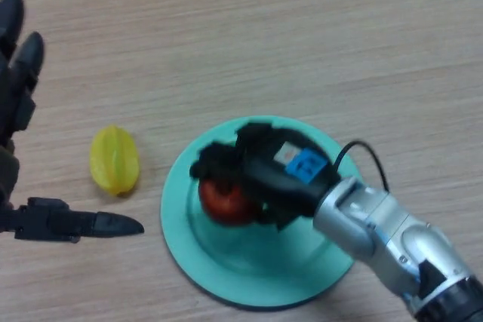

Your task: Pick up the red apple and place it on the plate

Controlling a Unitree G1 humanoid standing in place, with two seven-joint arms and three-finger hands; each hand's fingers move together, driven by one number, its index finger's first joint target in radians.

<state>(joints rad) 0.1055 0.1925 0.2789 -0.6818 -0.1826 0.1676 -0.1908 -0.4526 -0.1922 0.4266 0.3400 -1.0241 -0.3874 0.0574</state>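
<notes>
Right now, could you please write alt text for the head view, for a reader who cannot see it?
The robot's right hand is curled round a red apple over a round teal plate on a wooden table. The left hand is open at the left edge, beside a yellow starfruit lying left of the plate.

- The single head camera is looking steeply down on the wooden table (317, 28) from close above
- The arms are entering from the lower left and right edges

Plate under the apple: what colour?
Plain teal green plate, no pattern, seen in the head view.
</notes>
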